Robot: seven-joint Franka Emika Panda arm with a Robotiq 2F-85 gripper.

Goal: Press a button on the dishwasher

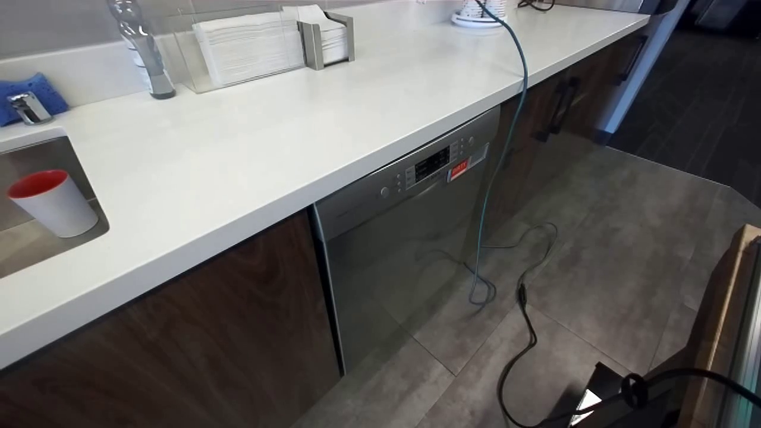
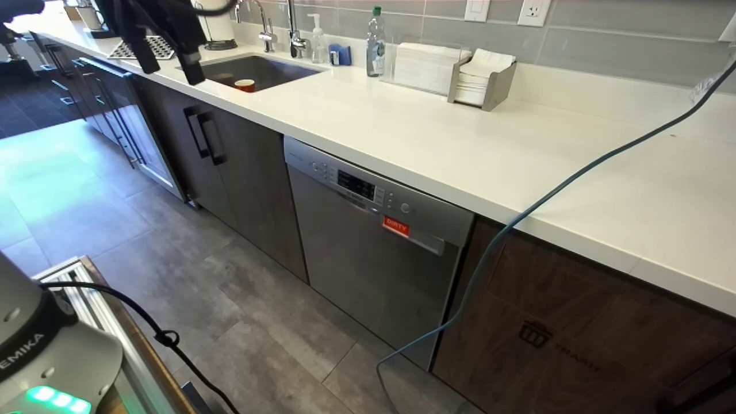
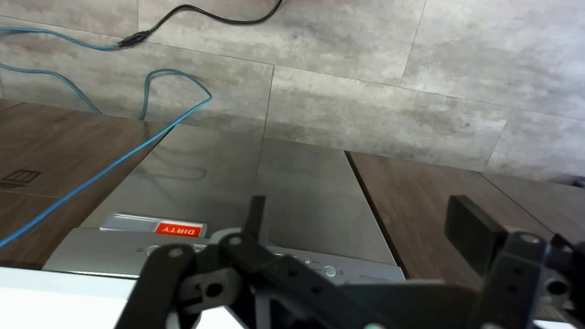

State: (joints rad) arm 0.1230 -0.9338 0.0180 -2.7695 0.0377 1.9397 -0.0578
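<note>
At left in an exterior view hangs one black two-fingered gripper (image 2: 172, 73), its fingers (image 3: 470, 233) spread wide. Rightward, one red-lined white cup (image 2: 244, 85) sits in a steel sink (image 2: 276, 66). Beyond, one grey brushed-steel dishwasher (image 2: 368, 253) stands beneath the white counter (image 2: 351, 115), front facing the grey tiled floor (image 2: 276, 322), its silver control strip's (image 2: 355, 185) long axis following the counter's edge. Above stand one clear green-capped bottle (image 2: 375, 49) and two white napkin stacks (image 2: 426, 68); rightmost, one blue cable (image 2: 509, 227).

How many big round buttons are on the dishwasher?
2: the left button and the right button, either side of the dark display in both exterior views. None seems hidden there.
</note>
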